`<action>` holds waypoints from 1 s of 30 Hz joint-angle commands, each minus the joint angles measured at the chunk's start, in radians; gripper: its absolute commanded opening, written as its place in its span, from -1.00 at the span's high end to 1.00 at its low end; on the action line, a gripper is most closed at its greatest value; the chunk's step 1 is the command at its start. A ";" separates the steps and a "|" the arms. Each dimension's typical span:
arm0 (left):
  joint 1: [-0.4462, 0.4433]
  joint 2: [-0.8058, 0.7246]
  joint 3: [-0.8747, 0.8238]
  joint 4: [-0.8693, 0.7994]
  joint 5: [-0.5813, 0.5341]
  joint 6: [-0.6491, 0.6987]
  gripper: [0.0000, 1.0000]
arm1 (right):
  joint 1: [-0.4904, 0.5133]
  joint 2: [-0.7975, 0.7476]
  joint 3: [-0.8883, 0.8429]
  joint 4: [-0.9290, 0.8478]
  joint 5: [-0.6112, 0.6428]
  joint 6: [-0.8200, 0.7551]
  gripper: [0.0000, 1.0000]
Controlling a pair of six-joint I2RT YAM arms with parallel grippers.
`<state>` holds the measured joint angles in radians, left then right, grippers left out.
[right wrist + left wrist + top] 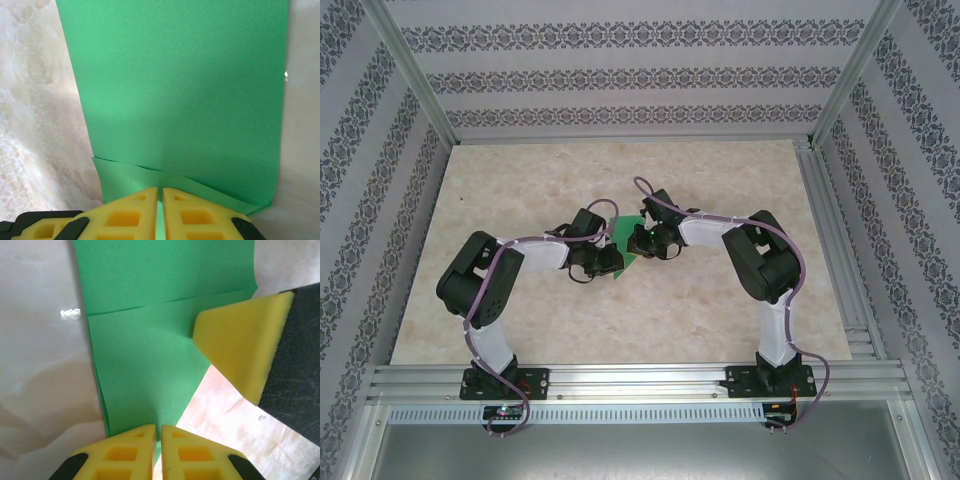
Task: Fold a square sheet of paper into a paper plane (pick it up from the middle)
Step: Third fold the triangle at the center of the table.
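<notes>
Left hand and right hand, jaws tight on opposite edges of the green paper, open tabletop all around.

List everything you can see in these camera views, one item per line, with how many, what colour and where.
sheet of paper: one, bright green, partly folded with a crease showing, middle of the table between the two grippers
white speck: one, white, on the table beside the paper's edge
table: one, pale beige marbled, under everything
patterned walls: three, grey and white stripes, at the back and both sides
metal frame: one, silver, along the table's near and right edges, with posts at the corners
left arm: one, black and white, near left
right arm: one, black and white, near right
left gripper: one, yellow fingers, shut on the paper's edge
right gripper: one, yellow fingers, shut on the paper's edge
</notes>
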<state>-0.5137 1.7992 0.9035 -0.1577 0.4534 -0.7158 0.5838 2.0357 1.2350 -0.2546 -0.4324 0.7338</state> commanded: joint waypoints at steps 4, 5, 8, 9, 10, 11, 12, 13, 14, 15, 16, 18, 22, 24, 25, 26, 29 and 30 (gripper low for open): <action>-0.010 0.027 -0.025 -0.088 -0.066 0.022 0.76 | -0.042 0.003 -0.025 0.031 0.011 -0.052 0.74; -0.010 0.027 -0.027 -0.095 -0.069 0.024 0.76 | -0.050 0.003 -0.030 0.039 0.007 -0.060 0.74; -0.010 0.026 -0.033 -0.111 -0.068 0.032 0.77 | -0.079 0.008 -0.040 0.068 -0.002 -0.074 0.73; -0.010 0.027 -0.033 -0.115 -0.068 0.033 0.77 | -0.095 0.013 -0.043 0.079 -0.005 -0.075 0.73; -0.010 0.029 -0.035 -0.117 -0.069 0.034 0.76 | -0.108 0.018 -0.046 0.091 -0.010 -0.075 0.72; -0.009 0.030 -0.035 -0.120 -0.069 0.037 0.77 | -0.123 0.024 -0.045 0.102 -0.014 -0.075 0.72; -0.010 0.032 -0.035 -0.122 -0.070 0.039 0.77 | -0.136 0.028 -0.040 0.102 -0.010 -0.081 0.72; -0.011 0.032 -0.035 -0.122 -0.068 0.038 0.77 | -0.146 0.030 -0.032 0.095 -0.003 -0.086 0.72; -0.010 0.032 -0.037 -0.121 -0.068 0.039 0.77 | -0.156 0.028 -0.023 0.084 0.007 -0.093 0.72; -0.010 0.032 -0.035 -0.121 -0.067 0.039 0.77 | -0.164 0.020 -0.017 0.081 0.015 -0.098 0.72; -0.010 0.031 -0.035 -0.121 -0.067 0.038 0.77 | -0.169 0.010 -0.013 0.079 0.017 -0.103 0.71; -0.010 0.030 -0.031 -0.124 -0.068 0.040 0.77 | -0.169 -0.032 -0.012 0.078 0.015 -0.111 0.70; -0.012 0.029 -0.025 -0.125 -0.069 0.040 0.78 | -0.131 -0.139 -0.037 0.078 0.010 -0.124 0.67; -0.011 0.028 -0.023 -0.123 -0.069 0.041 0.78 | -0.093 -0.176 -0.053 0.078 0.018 -0.126 0.67; -0.011 0.029 -0.023 -0.123 -0.070 0.040 0.78 | -0.076 -0.183 -0.057 0.074 0.023 -0.121 0.66; -0.011 0.029 -0.021 -0.121 -0.071 0.038 0.79 | -0.056 -0.182 -0.063 0.076 0.026 -0.115 0.67; -0.011 0.025 -0.021 -0.122 -0.072 0.037 0.80 | -0.008 -0.144 -0.051 0.066 0.024 -0.092 0.68; -0.012 0.021 -0.022 -0.118 -0.072 0.036 0.81 | 0.002 -0.127 -0.044 0.065 0.026 -0.085 0.69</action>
<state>-0.5179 1.7992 0.9031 -0.1661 0.4389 -0.7036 0.5552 1.8668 1.1908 -0.1749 -0.4267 0.6373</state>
